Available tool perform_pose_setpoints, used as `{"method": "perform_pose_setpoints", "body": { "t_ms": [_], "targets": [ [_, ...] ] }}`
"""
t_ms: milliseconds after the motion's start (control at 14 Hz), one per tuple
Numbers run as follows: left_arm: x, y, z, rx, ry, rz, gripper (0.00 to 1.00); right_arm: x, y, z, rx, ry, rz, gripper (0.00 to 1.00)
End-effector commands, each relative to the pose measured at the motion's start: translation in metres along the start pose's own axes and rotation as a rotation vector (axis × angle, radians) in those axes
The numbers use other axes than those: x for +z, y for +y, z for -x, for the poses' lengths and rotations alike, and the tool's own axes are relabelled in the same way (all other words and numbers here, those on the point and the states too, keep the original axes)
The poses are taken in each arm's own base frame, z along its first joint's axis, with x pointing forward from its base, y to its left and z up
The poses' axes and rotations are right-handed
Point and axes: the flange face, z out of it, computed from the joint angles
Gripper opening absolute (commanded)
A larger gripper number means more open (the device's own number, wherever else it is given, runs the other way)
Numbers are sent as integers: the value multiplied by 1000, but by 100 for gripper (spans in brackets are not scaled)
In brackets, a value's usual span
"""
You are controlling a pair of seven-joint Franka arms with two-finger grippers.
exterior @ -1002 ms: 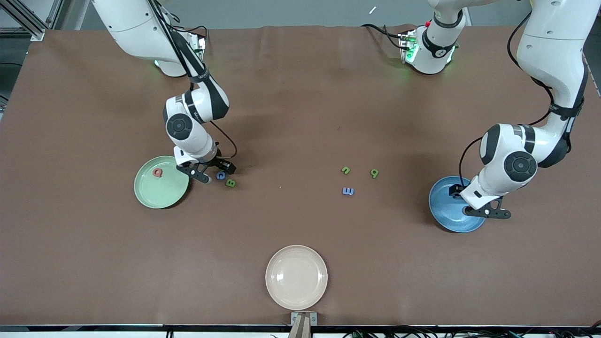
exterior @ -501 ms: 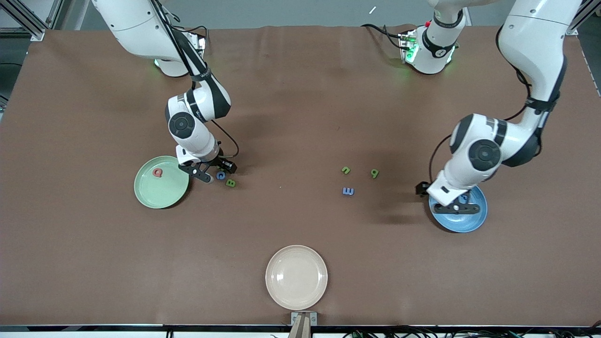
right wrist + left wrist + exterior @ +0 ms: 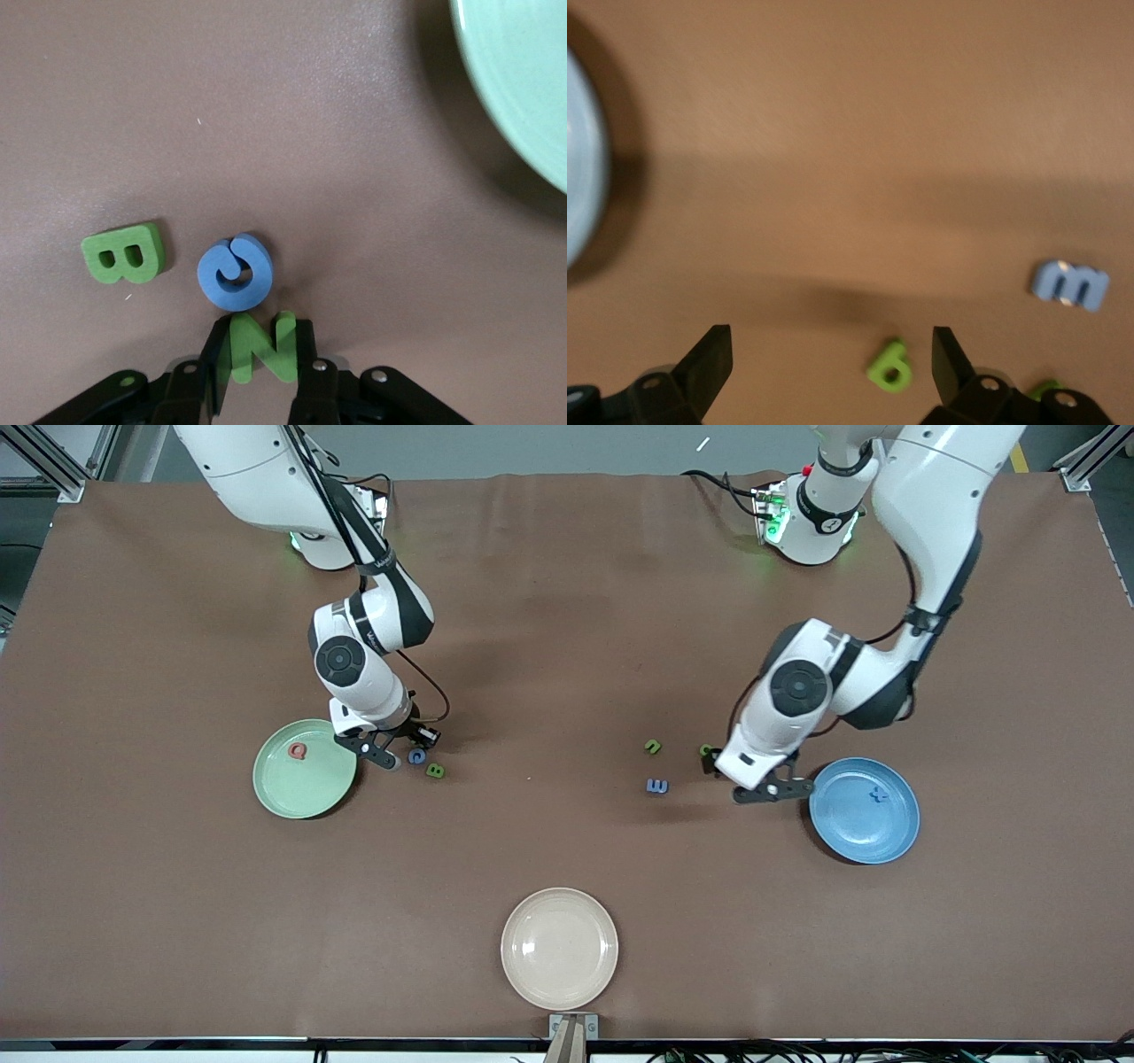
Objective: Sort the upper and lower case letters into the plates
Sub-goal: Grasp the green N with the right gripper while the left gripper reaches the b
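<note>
The mint green plate (image 3: 310, 788) holds a red letter (image 3: 298, 751). My right gripper (image 3: 388, 755) is low beside that plate, shut on a green N (image 3: 259, 347). A blue G (image 3: 416, 755) touches the N, with a green B (image 3: 435, 771) beside it; the right wrist view shows the G (image 3: 235, 272), the B (image 3: 124, 253) and the plate's rim (image 3: 523, 80). The blue plate (image 3: 850, 824) holds a small blue letter (image 3: 877, 795). My left gripper (image 3: 764, 786) is open between that plate and a green g (image 3: 889, 366), near a blue m (image 3: 1069, 284).
A green n (image 3: 653, 747) and the blue m (image 3: 656, 786) lie mid-table, the g (image 3: 706, 751) partly under my left hand. A cream plate (image 3: 559, 948) sits at the table edge nearest the front camera.
My left gripper has left the blue plate and moved toward the middle letters; a blue letter now shows in that plate. My right gripper has barely moved.
</note>
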Motion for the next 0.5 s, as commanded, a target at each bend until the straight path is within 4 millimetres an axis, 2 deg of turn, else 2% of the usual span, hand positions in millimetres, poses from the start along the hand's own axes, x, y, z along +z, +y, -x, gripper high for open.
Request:
{"method": "perform_pose_setpoints", "body": {
  "t_ms": [0,286,429],
  "targets": [
    [18,3,14,3,-14,4,96,-3,7,-8,24,-11,10,1],
    [37,4,33,19,-26,18,84,-58,46,-74,-27,-117,52,1],
    [43,5,39,23,-41,16,79,-74,71,-105,-92,-148,46,1]
  ]
}}
